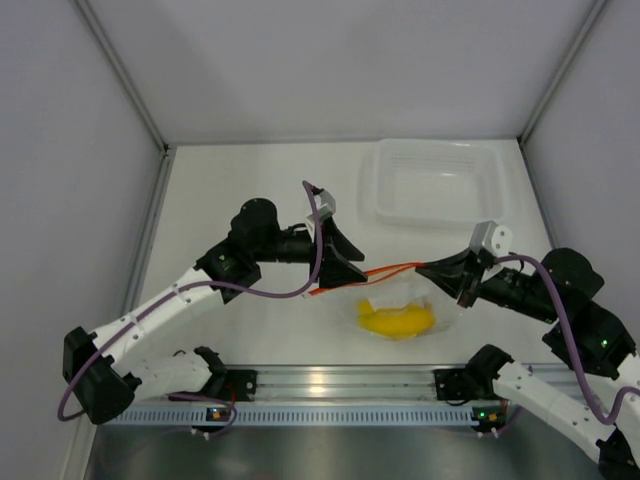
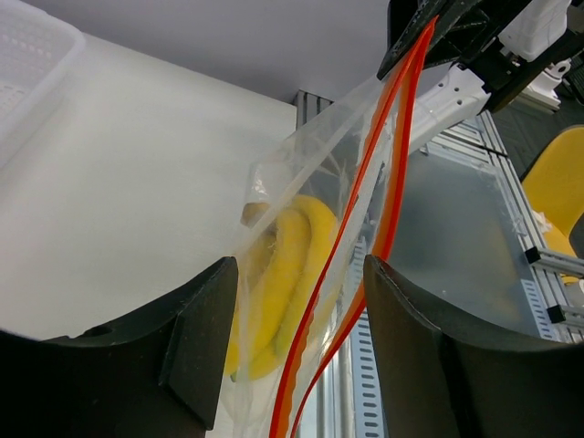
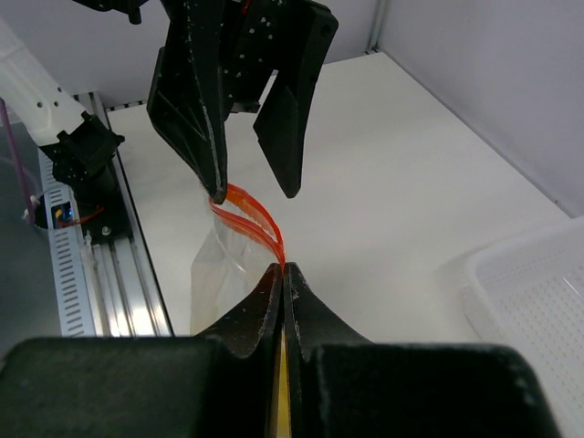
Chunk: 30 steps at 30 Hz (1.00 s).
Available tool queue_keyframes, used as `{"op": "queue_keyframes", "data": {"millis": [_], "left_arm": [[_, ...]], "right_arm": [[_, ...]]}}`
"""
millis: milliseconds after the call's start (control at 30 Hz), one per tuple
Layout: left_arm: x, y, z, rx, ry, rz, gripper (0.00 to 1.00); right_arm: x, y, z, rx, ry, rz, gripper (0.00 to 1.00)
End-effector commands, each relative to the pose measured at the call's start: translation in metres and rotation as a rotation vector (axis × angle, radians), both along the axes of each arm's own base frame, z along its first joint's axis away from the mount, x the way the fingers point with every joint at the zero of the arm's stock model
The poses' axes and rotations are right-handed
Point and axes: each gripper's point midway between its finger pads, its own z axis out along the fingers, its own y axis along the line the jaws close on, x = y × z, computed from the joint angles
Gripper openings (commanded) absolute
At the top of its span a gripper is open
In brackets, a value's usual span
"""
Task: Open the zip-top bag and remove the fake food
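The bag (image 1: 405,298) hangs above the near part of the table (image 1: 250,190). Its orange zipper strip (image 1: 392,269) is stretched between both grippers, and the yellow banana (image 1: 398,320) sags in its bottom. The right gripper (image 3: 284,268) reaches in high from the right, pinched tight on one end of the strip. The left gripper (image 2: 297,274) faces it with fingers spread wide and the strip's two halves running between them. A white tray (image 1: 385,200) sits behind.

Your white table (image 1: 250,190), walls on three sides; lying flat on it toward the far right corner, a white rigid tray (image 1: 437,185); near middle, the zip-top bag (image 1: 400,298) sagging low, whether it touches the surface you cannot tell
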Motion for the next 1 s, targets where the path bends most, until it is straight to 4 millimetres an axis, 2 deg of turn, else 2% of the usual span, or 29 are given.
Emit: {"op": "queue_keyframes", "data": {"millis": [0,300,600,667,700,767,867,900,967], "left_arm": [[0.004,0.000,0.011,-0.052,-0.058,0.024,0.61],[0.006,-0.003,0.002,-0.034,-0.048,0.016,0.56],[-0.008,-0.004,-0.015,-0.007,-0.013,-0.071,0.52],[-0.009,-0.004,-0.016,-0.005,-0.012,-0.071,0.46],[-0.009,-0.004,-0.014,-0.008,-0.016,-0.071,0.38],[-0.009,-0.004,-0.013,-0.010,-0.018,-0.067,0.30],[-0.009,-0.006,-0.009,-0.019,-0.027,-0.065,0.21],[-0.009,-0.007,-0.008,-0.020,-0.028,-0.063,0.04],[-0.008,-0.009,-0.008,-0.021,-0.031,-0.054,0.00]], "right_arm": [[-0.005,0.006,0.031,0.080,-0.084,0.046,0.00],[-0.011,0.008,0.035,0.089,-0.094,0.081,0.00],[0.000,0.004,0.036,0.104,-0.090,0.014,0.00],[0.000,0.007,0.037,0.109,-0.084,0.023,0.00],[0.001,0.008,0.035,0.105,-0.078,0.024,0.00],[0.001,0.010,0.035,0.108,-0.078,0.035,0.00],[0.000,0.014,0.033,0.113,-0.071,0.054,0.00],[0.000,0.015,0.031,0.112,-0.067,0.055,0.00],[0.003,0.016,0.030,0.114,-0.063,0.049,0.00]]}}
